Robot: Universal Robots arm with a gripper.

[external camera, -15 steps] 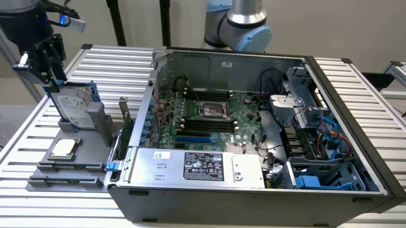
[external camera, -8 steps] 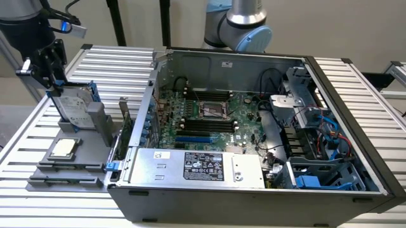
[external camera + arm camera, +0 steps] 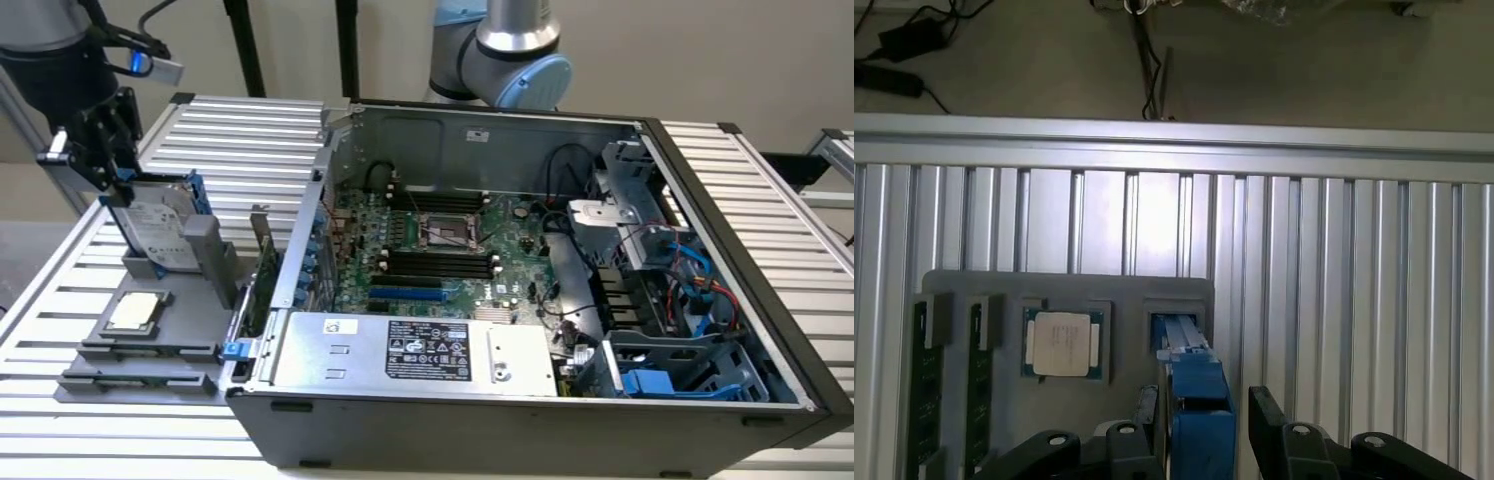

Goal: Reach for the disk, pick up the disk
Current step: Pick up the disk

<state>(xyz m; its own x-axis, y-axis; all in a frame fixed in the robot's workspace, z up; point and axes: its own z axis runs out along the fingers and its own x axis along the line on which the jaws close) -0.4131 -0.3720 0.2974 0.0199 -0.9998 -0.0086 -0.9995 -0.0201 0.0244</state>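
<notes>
Wrist view, nearest first: the gripper [image 3: 1204, 425] has its jaws spread wide on either side of the disk [image 3: 1199, 410], which stands on edge with its blue frame facing up. We see nothing gripped yet. One finger sits almost against the frame, while the other has a clear gap.

The disk stands in the end slot of the grey holder [image 3: 1069, 285]. The square chip [image 3: 1062, 343] lies flat in the next pocket, and two memory sticks [image 3: 924, 400] fill the slots at the holder's other end. Beyond the holder, the slatted worktop [image 3: 1334, 300] runs to its far edge.

From the exterior view, the gripper [image 3: 118, 185] hangs over the upright disk [image 3: 163, 228] at the holder's far end. The holder sits near the worktop's edge on the exterior view's left, beside the open computer case [image 3: 534, 420].

In our judgement, the uneven gaps are the main risk. The close finger would touch first and push the disk sideways, so it could tilt in its slot and bind when lifted. The smooth plastic frame could also slip if the jaws only catch its upper edge. A disk that drags in the slot might pull the holder with it and disturb the chip.
</notes>
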